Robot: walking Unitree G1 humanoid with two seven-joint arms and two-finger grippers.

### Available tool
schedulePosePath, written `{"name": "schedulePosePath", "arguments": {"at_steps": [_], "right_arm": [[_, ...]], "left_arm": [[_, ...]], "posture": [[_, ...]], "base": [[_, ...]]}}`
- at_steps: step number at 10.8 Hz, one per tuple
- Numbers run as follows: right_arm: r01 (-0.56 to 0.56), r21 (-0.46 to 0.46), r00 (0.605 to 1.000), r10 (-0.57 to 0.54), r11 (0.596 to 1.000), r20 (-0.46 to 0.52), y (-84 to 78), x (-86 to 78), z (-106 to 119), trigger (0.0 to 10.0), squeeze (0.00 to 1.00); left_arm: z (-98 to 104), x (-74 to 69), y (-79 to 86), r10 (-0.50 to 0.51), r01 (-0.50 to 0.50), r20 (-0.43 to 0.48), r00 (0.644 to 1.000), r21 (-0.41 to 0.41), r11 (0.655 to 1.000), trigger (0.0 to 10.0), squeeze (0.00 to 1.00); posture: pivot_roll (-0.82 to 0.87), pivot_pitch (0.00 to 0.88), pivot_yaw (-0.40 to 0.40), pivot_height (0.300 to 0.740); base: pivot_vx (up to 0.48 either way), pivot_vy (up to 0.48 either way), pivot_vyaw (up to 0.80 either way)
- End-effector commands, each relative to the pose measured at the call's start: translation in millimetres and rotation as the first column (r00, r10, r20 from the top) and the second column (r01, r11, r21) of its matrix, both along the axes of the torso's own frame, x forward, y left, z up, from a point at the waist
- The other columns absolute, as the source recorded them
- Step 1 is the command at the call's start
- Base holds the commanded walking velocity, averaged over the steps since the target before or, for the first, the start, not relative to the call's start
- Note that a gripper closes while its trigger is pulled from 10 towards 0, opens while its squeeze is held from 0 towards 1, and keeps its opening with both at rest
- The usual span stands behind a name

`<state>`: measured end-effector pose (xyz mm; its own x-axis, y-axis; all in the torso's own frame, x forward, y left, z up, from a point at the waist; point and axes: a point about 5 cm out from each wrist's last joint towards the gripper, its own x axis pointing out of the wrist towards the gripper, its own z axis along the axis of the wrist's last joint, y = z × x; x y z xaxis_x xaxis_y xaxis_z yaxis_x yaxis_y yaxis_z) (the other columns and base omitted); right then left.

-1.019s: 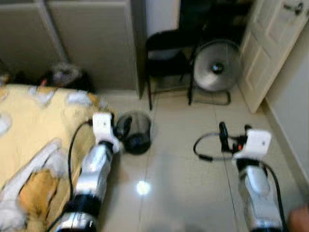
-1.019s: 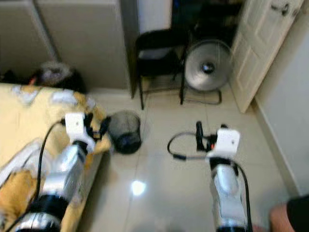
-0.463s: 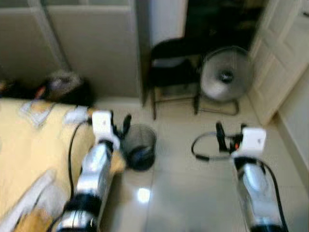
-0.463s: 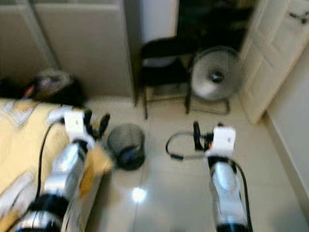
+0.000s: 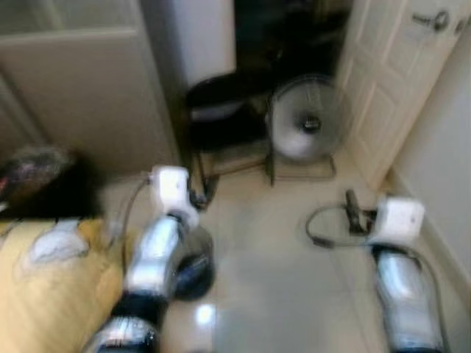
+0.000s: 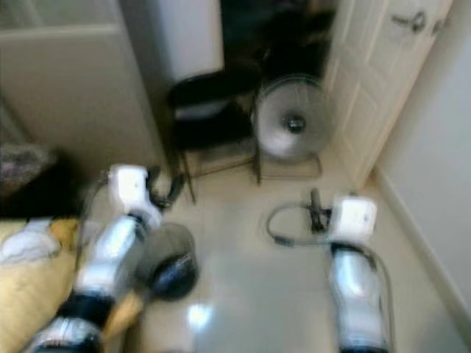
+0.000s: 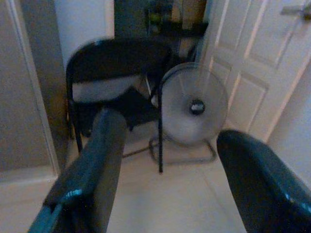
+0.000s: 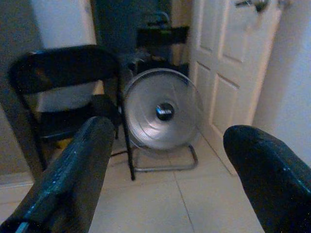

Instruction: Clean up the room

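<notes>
Both pincers are spread wide and empty: the left pincer [image 5: 197,197] is raised above a black mesh wastebasket [image 5: 193,259] on the tiled floor [image 5: 272,294], just beside the yellow bed [image 5: 51,294]. The right pincer [image 5: 353,209] is held over bare floor. A black folding chair [image 7: 116,82] and a round fan [image 8: 163,110] are noted ahead, beside a white door [image 5: 386,81].

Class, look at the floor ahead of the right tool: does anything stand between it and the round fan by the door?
Nothing visible does. Bare tiled floor lies between the open right tool and the fan; the black chair stands beside the fan, off that path.
</notes>
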<state>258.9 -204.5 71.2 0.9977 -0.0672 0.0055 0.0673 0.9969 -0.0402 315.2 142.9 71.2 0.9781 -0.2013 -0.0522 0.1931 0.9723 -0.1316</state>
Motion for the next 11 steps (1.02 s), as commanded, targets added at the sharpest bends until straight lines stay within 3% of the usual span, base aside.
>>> {"name": "schedulePosePath", "arguments": {"at_steps": [1,4,11], "right_arm": [[0.026,-0.015,1.0,-0.026,1.0,0.006,-10.0,-1.2,2.9,10.0,0.33],[0.029,-0.006,0.999,-0.029,1.0,0.017,-9.1,-3.6,2.9,10.0,0.33],[0.015,0.009,1.0,-0.015,1.0,0.006,-1.8,-7.6,-4.8,10.0,0.33]], "left_arm": [[5.8,4.2,-12.7,-0.036,0.037,0.016,0.999,-0.011,0.999,10.0,0.0],[1.5,3.6,-3.5,0.028,-0.029,-0.027,0.999,-0.068,0.997,10.0,0.0],[0.0,-2.5,0.4,0.035,-0.035,-0.016,0.999,-0.034,0.999,10.0,0.0]], "posture": [[-0.24,0.0,0.076,0.74],[-0.23,0.0,0.074,0.74],[-0.2,0.0,0.063,0.74]], "base": [[0.48,0.0,-0.69],[0.48,0.0,0.0],[0.474,0.0,0.0]]}}
